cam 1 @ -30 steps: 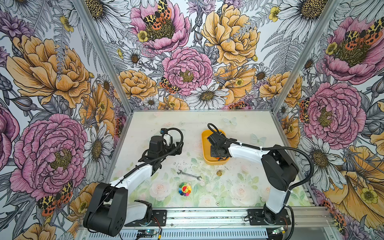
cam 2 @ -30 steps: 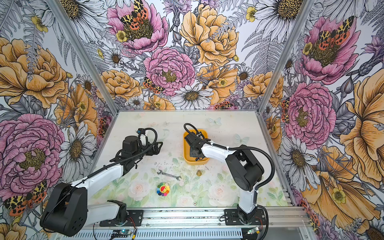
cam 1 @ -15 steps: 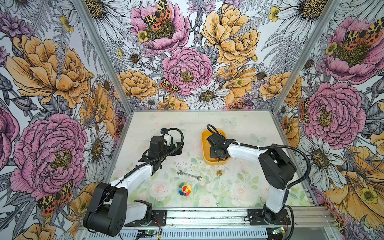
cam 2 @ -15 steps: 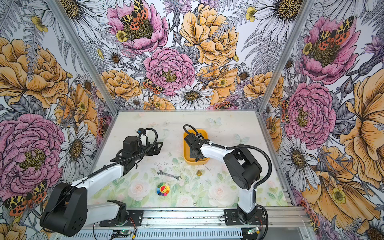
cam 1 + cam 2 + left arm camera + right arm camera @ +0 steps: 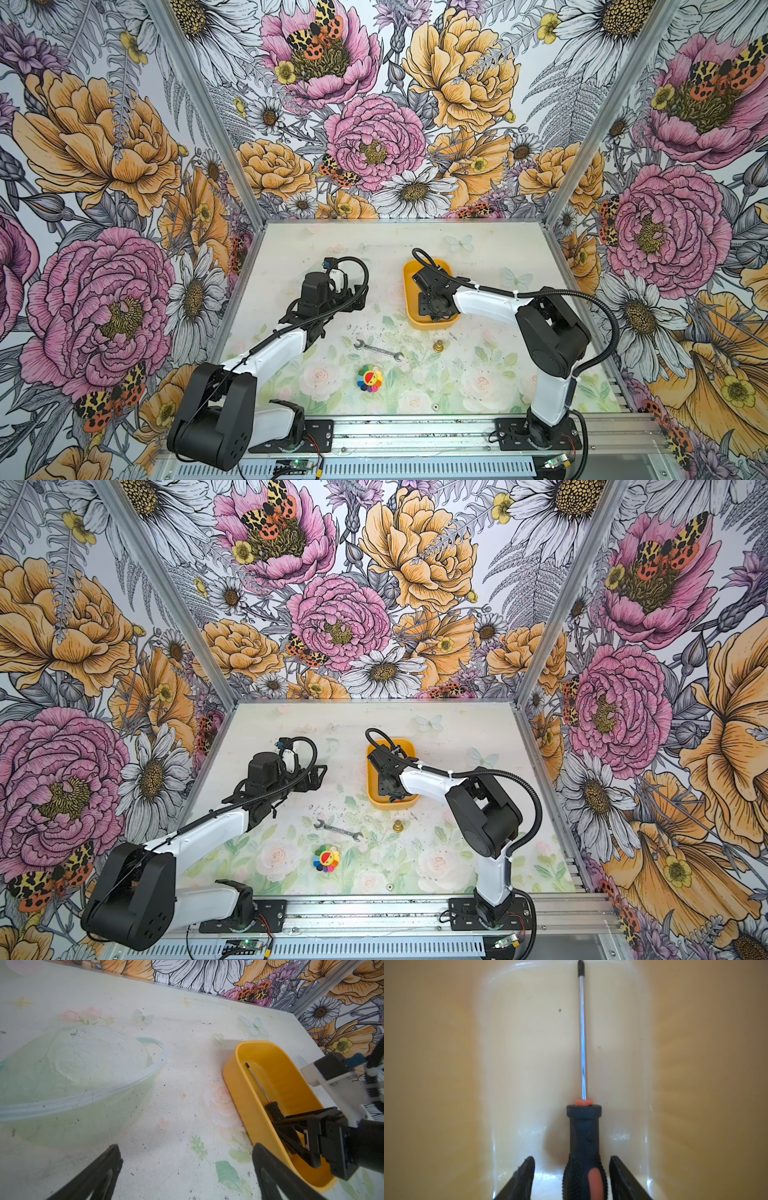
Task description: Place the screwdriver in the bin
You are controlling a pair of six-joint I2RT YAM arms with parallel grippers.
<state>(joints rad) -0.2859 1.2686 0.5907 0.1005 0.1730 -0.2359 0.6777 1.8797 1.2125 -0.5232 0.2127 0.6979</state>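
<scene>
- Slim screwdriver with a black-and-orange handle (image 5: 583, 1147) lies lengthwise on the floor of the yellow-orange rounded plastic bin (image 5: 239, 1086) — tip close to the far end wall.
- Right gripper (image 5: 571, 1160) is down inside the bin with its jaws spread, a gap on each side of the handle and the bin walls close on both flanks.
- Left gripper (image 5: 187, 1147) is spread wide over the pale floral tabletop (image 5: 187, 1064), beside the bin.
- Silver double-ended wrench (image 5: 378, 350), small brass fitting (image 5: 437, 345) and rainbow flower toy (image 5: 370, 378) lie nearer the arm bases — all clear of the bin.

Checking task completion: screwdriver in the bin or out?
In. The screwdriver lies on the bin floor, inside its walls; the right gripper is open, its fingers clear of the handle.
</scene>
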